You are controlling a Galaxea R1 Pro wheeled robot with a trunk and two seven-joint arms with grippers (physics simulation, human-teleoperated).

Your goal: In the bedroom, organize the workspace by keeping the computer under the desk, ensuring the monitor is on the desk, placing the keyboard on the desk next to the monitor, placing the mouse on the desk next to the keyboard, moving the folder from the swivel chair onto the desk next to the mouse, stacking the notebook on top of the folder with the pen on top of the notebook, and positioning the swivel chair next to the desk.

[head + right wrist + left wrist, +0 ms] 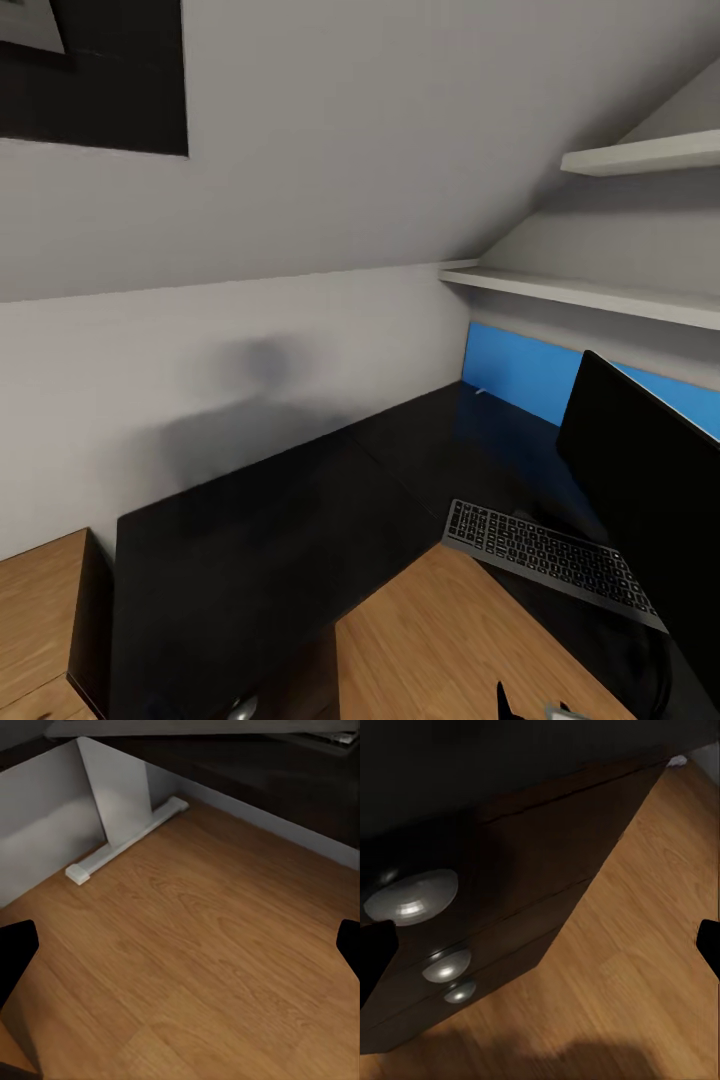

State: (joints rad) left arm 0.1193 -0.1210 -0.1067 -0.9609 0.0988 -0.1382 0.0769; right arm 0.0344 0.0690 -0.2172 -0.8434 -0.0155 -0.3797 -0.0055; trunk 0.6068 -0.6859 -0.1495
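The keyboard lay on the worktop left of the monitor — both hands spread apart and empty above the floor — so the mouse probably came next, needing finding first.

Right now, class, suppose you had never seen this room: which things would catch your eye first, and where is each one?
The big glossy black desk fills the corner under the sloping grey wall. At the head view's right stands the wide black monitor, with the grey keyboard lying on the desk just before it. Behind them a bright blue panel runs along the wall under two white shelves.
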